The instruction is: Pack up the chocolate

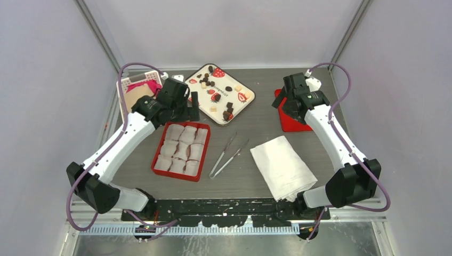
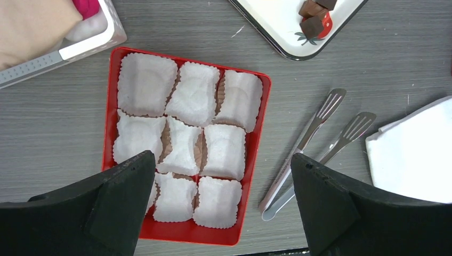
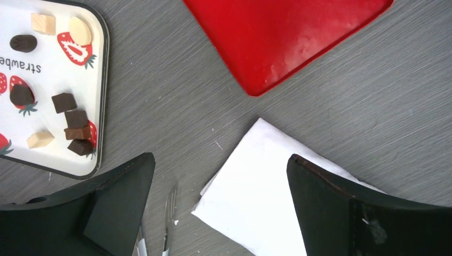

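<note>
**Status.** The left gripper [image 2: 221, 159] hangs above the shallow red rectangular plastic box [image 2: 181, 233]. Its jaws are spread wide with nothing between them. The right gripper [image 3: 219, 159] is well to the right of the box, over the near corner of a flat glossy red lid [image 3: 288, 37]. Its jaws are likewise released and empty. The chocolate [image 3: 65, 102], small dark brown cubes and rounds with a few pale cream pieces, lies loose on a white strawberry-printed tray with a dark rim [image 3: 64, 58], just beyond the box. None is in the box.

**Hazards.**
- The white crinkled paper cups [image 2: 194, 93] lining the box are thin, crowded and partly collapsed. A descending tool could probably drag or tip one.
- The slim polished metal tongs [image 2: 314, 128], just right of the box, lie flat on the grained grey table. Wide fingers may skid off them.
- The pieces are small and smooth-faced, so a loose pinch would likely drop one.
- The folded white cloth [image 1: 282, 165], right of the box beyond the tongs, could snag.
</note>
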